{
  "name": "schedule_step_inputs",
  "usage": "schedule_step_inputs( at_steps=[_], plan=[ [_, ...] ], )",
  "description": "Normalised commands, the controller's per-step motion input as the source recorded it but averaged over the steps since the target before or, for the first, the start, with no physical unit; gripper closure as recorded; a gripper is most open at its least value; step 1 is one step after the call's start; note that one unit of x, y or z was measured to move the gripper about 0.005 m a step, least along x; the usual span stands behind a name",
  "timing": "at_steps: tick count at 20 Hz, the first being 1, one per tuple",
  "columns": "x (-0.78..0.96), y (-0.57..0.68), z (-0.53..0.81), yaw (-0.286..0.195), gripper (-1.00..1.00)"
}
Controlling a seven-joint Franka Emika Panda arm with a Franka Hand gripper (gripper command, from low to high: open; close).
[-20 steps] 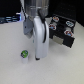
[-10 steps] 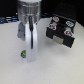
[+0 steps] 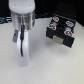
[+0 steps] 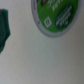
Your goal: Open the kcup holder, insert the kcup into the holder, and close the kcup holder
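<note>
Pod in sight: the small round green-topped kcup [image 4: 57, 15] lies on the white table [image 4: 45, 60], close under the wrist camera. Light, thin-walled, crushable, I reckon; best pinched gently across its body. Gripper state: cannot tell.

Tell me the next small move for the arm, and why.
Probably shift the wrist sideways to centre over the kcup before descending: in the wrist view its green top sits cut off at the frame's edge, not centred. In the exterior view the arm hides the pod, and the kcup holder stands apart on the exterior view's right.
</note>
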Motion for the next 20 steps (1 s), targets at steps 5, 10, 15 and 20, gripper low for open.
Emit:
schedule_step_inputs(
  at_steps=[5,10,15,20],
  plan=[
    [-0.01,-0.13,-0.24,-0.232,-1.0],
    [-0.04,-0.07,-0.05,-0.157,-1.0],
    [-0.09,0.07,-0.14,0.001,-1.0],
    [-0.14,0.06,-0.05,-0.038,1.0]
  ],
)
